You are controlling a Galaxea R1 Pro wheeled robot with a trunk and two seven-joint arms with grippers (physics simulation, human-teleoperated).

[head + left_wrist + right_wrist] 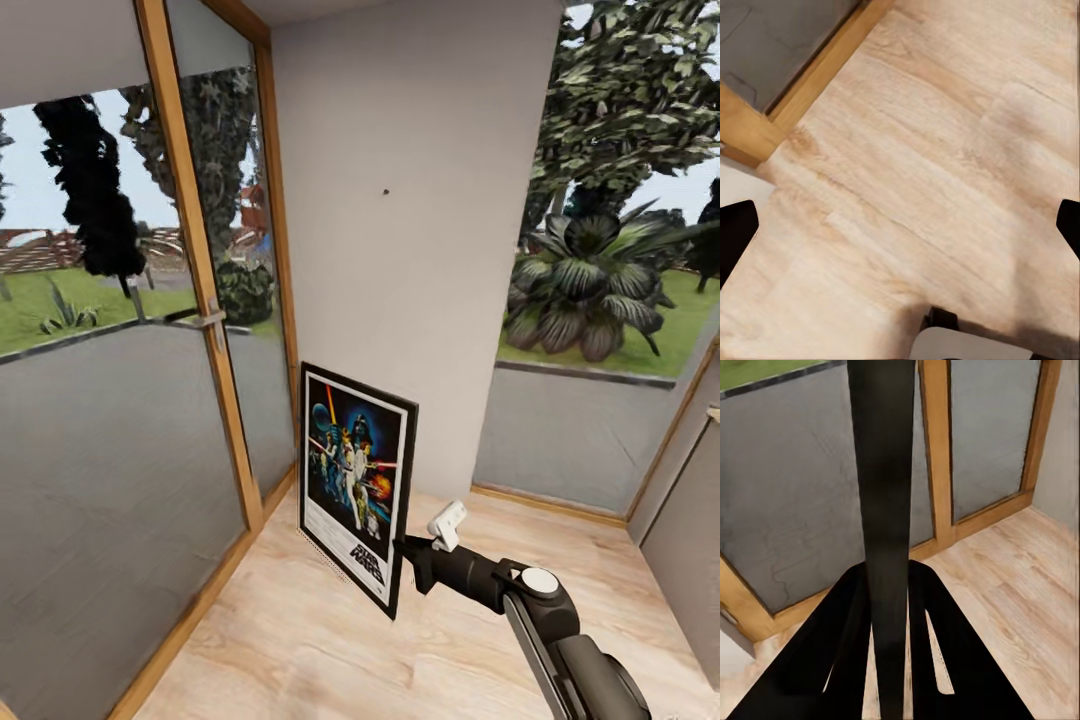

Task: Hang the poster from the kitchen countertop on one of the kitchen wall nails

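Your right gripper has its jaws clamped on the poster, gripping the frame's right edge low down. The poster stands upright on the floor, its printed face turned toward you and a little to the left, with the black title at the bottom. In the right wrist view the poster shows edge-on as a dark strip running up between the two black fingers, which press it from both sides.

The poster sits in front of the pale wall, low on it and near its left corner. The nail is a dark speck on that wall, well above the poster's top edge and slightly to the right. Left of the wall stands a wood-framed glass door with a metal handle; right of it a window looks onto garden plants.

Your left gripper points down at the wood floor, its jaws spread wide with nothing between them.
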